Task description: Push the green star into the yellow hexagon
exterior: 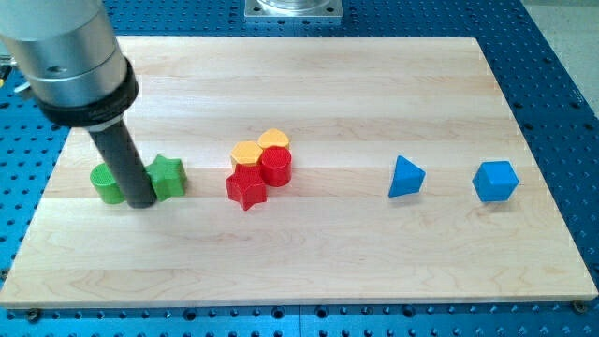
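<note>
At the view's left, a green block (108,183), rounded in shape, lay on the wooden board (374,84), partly hidden behind the rod (126,164). The rod came down from a grey housing at the view's top left, and its tip (142,201) rested on the board between that green block and the green star (168,177), touching or nearly touching both. The rod had no fingers and held nothing; it only stood against the blocks. The green star sat just right of the tip, well left of the middle cluster. In that cluster, the yellow hexagon (246,153) lay at the upper left, with a yellow heart (273,139) touching it at the upper right. Below them a red star (246,187) and a red cylinder (275,166) stood pressed together and against the yellow pair. Well apart toward the view's right sat a blue triangle (405,177), and farther right a blue cube (494,182), the two apart from each other.
</note>
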### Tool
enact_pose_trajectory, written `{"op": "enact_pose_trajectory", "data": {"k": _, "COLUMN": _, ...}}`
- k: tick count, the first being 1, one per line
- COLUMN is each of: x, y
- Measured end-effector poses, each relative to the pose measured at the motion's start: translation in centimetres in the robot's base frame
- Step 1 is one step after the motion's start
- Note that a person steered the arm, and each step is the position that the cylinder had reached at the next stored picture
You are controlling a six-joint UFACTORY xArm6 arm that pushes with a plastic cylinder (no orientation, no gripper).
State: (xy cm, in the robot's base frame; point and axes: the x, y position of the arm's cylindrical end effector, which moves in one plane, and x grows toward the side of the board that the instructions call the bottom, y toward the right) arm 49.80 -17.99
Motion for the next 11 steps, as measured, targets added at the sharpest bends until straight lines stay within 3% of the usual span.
{"op": "enact_pose_trajectory", "data": {"k": 1, "x": -1.6, "y": -2.8}}
{"op": "enact_pose_trajectory", "data": {"k": 3, "x": -2.2, "y": 2.4}}
{"op": "enact_pose_trajectory", "data": {"k": 5, "x": 0.6, "y": -0.7}}
{"op": "enact_pose_trajectory", "data": {"k": 8, "x": -1.9, "y": 7.0}}
{"op": "enact_pose_trajectory", "data": {"k": 9, "x": -2.3, "y": 4.1}}
{"op": "enact_pose_trajectory", "data": {"k": 10, "x": -2.9, "y": -5.1}}
{"op": "enact_pose_trajectory", "data": {"k": 11, "x": -5.1, "y": -0.3}}
